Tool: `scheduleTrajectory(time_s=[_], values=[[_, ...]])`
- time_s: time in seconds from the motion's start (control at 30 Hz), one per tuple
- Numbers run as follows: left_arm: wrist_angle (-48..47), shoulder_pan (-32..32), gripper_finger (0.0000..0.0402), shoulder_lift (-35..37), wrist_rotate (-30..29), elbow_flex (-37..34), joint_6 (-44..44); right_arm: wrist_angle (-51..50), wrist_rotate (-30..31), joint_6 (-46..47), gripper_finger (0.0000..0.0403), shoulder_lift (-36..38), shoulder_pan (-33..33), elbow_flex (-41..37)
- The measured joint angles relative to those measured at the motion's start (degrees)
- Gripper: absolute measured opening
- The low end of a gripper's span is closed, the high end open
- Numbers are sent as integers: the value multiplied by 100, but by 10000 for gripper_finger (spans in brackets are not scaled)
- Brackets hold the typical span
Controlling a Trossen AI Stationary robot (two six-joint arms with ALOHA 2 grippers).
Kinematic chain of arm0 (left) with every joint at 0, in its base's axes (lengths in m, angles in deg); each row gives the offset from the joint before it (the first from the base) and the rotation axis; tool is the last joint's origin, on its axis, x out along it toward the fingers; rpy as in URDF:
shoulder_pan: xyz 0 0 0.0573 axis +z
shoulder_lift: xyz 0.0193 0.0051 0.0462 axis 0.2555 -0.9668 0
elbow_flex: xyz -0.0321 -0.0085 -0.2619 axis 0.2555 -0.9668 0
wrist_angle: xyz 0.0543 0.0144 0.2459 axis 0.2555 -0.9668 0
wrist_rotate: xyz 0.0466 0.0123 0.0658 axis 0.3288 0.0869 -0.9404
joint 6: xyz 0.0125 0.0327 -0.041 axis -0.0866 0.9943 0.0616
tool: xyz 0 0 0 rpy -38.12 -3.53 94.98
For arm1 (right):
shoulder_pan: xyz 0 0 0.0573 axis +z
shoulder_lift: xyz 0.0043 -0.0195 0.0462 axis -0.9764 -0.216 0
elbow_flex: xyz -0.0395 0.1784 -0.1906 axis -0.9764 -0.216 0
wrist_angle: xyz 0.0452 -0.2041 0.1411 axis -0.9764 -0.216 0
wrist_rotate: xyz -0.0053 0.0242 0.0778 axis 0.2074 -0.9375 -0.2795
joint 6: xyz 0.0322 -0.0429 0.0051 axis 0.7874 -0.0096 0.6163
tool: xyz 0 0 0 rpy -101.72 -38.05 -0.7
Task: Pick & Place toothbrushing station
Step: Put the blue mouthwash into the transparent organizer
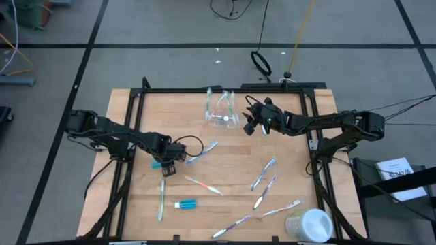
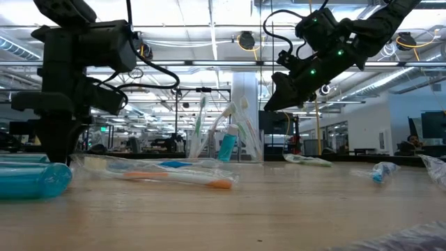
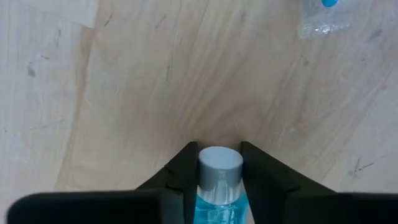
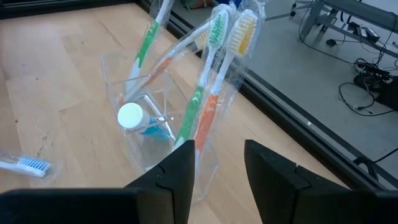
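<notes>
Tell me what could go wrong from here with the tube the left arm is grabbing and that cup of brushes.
1. The left end effector pinches the toothpaste tube right at its cap end, so the tube may swing or slip out when lifted.
2. The clear cup is crowded with toothbrushes leaning outward; dropping another tube in could tip it.
3. The right end effector, open, hovers close beside the cup and might nudge it.

A: Any readable text in these views?

B: None. White sheet off the table's right edge carries dark print, too small to read.

A: Toothpaste tube label?

B: Left wrist view shows only its cap and blue body, no lettering. White cup: nothing legible.
</notes>
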Motion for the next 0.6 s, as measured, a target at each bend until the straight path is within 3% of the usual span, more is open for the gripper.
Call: scheduleTrajectory(time_s=[0.17, 0.4, 0.6], values=[[-68, 4, 85, 124, -261, 370, 181, 37, 2, 1, 130, 0, -2, 0], [-224, 29, 122, 159, -693, 874, 704, 39, 2, -5, 130, -2, -2, 0], [-175, 278, 90, 163, -874, 1159, 910, 39, 2, -7, 130, -2, -2, 0]])
